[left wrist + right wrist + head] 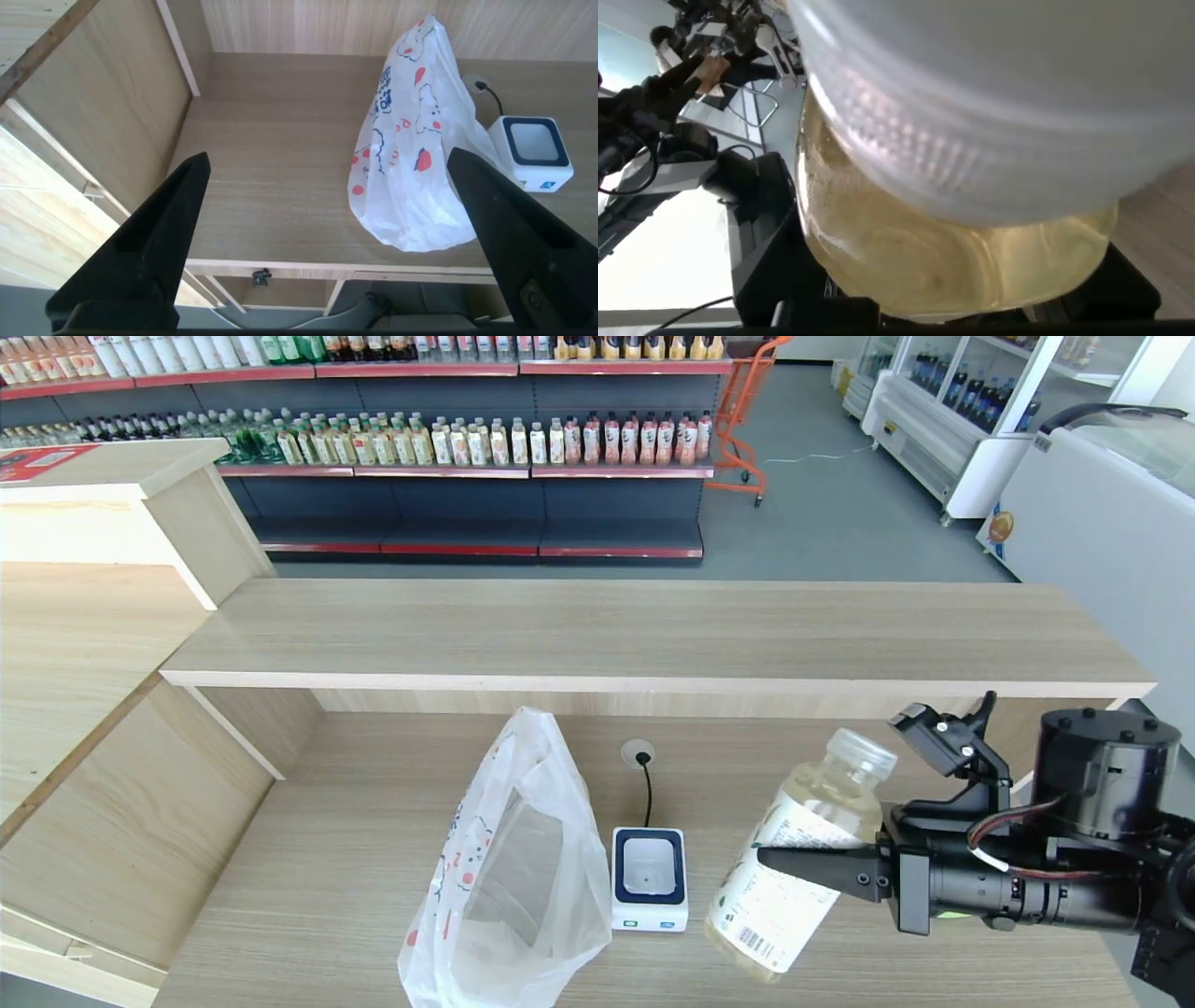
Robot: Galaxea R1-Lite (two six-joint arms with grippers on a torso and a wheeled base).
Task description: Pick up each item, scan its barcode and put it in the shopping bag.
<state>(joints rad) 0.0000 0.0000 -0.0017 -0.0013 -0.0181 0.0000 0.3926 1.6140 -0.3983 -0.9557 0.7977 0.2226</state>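
Right claw [780, 863], lower right of frame, clamped on tilted bottle [826, 803] right of scanner [649, 877]; left claw [327, 177] stands apart above desk [280, 168].

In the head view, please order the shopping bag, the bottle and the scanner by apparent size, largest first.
1. shopping bag
2. bottle, held up by the right gripper, so nearness to the camera may enlarge it
3. scanner

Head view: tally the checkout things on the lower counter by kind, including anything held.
Shopping bag: 1
Barcode scanner: 1
Bottle, held above the counter: 1
Total: 3
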